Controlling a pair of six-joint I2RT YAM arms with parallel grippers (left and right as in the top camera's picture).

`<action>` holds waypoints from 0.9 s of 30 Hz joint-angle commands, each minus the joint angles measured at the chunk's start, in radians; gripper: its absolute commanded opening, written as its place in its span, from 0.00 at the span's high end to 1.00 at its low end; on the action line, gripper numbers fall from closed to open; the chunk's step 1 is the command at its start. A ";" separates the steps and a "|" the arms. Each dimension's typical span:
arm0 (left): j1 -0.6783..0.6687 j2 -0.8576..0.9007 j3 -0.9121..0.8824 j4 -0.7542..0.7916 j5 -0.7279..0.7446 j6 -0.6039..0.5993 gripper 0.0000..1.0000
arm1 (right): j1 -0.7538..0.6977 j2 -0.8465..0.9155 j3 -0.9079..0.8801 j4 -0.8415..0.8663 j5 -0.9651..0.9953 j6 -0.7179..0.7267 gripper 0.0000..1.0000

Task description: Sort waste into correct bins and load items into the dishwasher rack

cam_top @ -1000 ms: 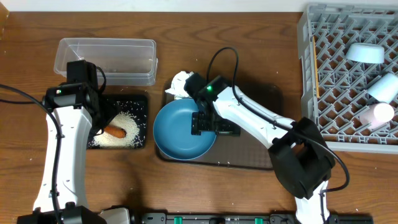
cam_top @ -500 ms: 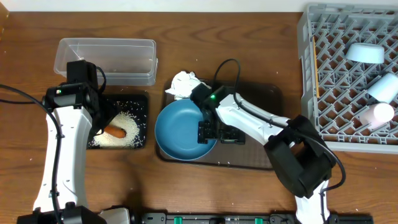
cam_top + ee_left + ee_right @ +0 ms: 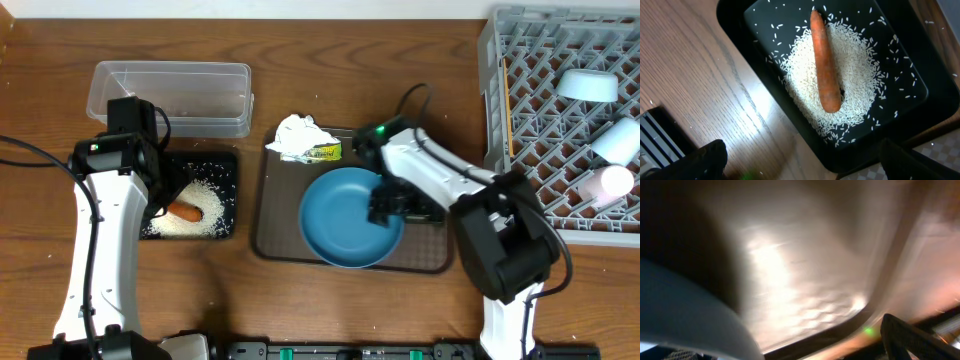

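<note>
The right arm (image 3: 450, 185) bends leftward near the bench's (image 3: 400, 60) front edge, right fingers (image 3: 912, 337) spread at the rim of the large teal-blue bowl (image 3: 345, 220) (sitting on a flat brown tray (image 3: 275, 200)); left fingers (image 3: 700, 160) hang apart above the shallow black tray (image 3: 740, 30).

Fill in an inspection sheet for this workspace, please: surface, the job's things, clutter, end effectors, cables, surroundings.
Surface: wooden table, brown serving tray in the middle.
Job's things: carrot on rice in the black tray; clear tub just beyond it; tissue, wrapper and teal bowl on the serving tray; light-blue bowl and white cup in the rack.
Clutter: pale pink container in the rack.
End effectors: left end effector open above the black tray; right end effector open at the teal bowl's right rim.
Cables: black cable by the left arm; loop on the right arm.
Surroundings: nothing seen.
</note>
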 commanded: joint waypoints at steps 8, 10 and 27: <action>0.003 0.000 0.013 -0.003 -0.020 -0.005 0.01 | -0.120 -0.317 0.035 -0.038 -0.004 -0.057 0.01; 0.003 0.000 0.013 -0.003 -0.020 -0.005 0.01 | -0.102 -0.394 0.035 0.016 -0.099 -0.138 0.01; 0.003 0.000 0.013 -0.003 -0.020 -0.005 0.01 | 0.303 -0.440 0.034 0.364 -0.175 -0.266 0.01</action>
